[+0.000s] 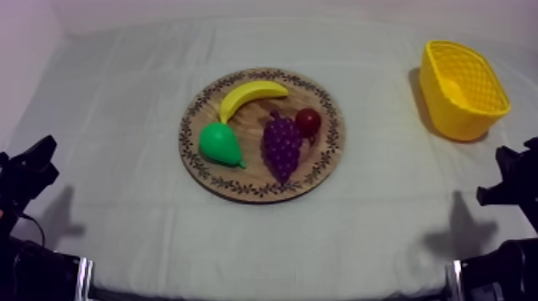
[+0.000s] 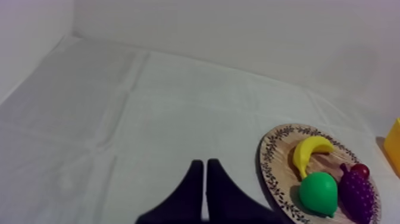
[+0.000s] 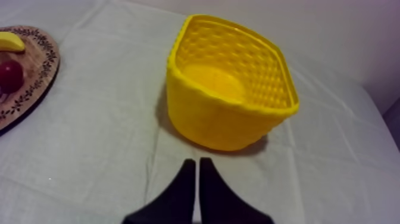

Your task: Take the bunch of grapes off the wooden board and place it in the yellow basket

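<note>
Top view: grapes (image 1: 282,146) sit on the board (image 1: 240,190), basket (image 1: 448,112) well apart at the right; left gripper (image 2: 205,164) and right gripper (image 3: 197,162) both pinched narrow, holding nothing.

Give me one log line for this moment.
stage: grasp not begun | grapes: on board | basket: empty, right side | left gripper: jaws shut, at rest | right gripper: jaws shut, facing basket

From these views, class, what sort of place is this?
Likely a robot test bench: a cloth-covered table, a toy bunch of grapes on a wooden board, a yellow basket, left arm and right arm alongside.
</note>
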